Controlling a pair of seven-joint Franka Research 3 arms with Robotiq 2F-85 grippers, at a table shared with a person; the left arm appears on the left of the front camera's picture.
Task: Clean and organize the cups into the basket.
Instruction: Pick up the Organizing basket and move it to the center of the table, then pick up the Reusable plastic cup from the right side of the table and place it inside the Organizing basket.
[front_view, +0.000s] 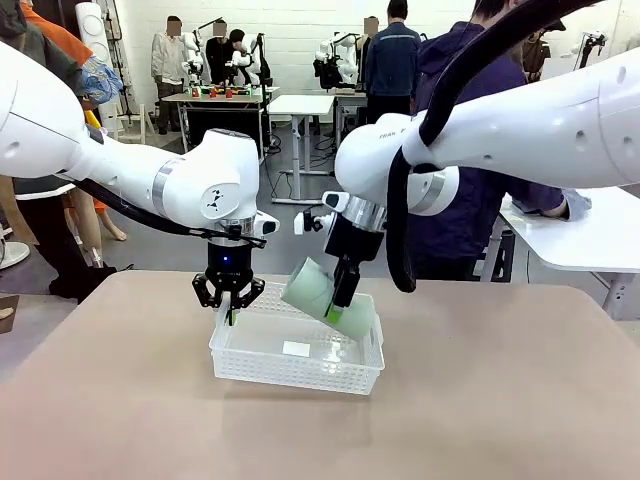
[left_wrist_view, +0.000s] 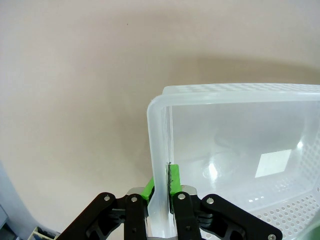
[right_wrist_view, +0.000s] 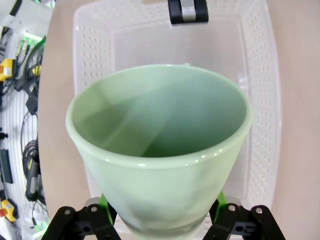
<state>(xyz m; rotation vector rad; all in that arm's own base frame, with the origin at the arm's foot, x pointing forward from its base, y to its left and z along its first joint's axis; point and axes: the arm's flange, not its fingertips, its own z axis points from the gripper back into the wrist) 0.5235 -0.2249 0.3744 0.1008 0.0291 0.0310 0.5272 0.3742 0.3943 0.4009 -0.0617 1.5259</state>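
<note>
Table: bare and tan at the front, nothing standing on it there.
Basket: sits in the middle of the table. No cup rests inside it yet, just a small white sticker on the bottom.
Left gripper: its fingers are pinched tight on the basket's left wall, one pad inside and one outside. I think it is holding the basket steady.
Green cup: up in the air, tipped on a slant over the far right part of the basket, not touching the bottom.
Right gripper: its fingers are spread wide around the green cup's lower end and have hold of it.
Person: stands behind the table's far side.
Done so far: the green cup is lifted and over the basket.
Left to do: set this cup down inside – then any other cups.
</note>
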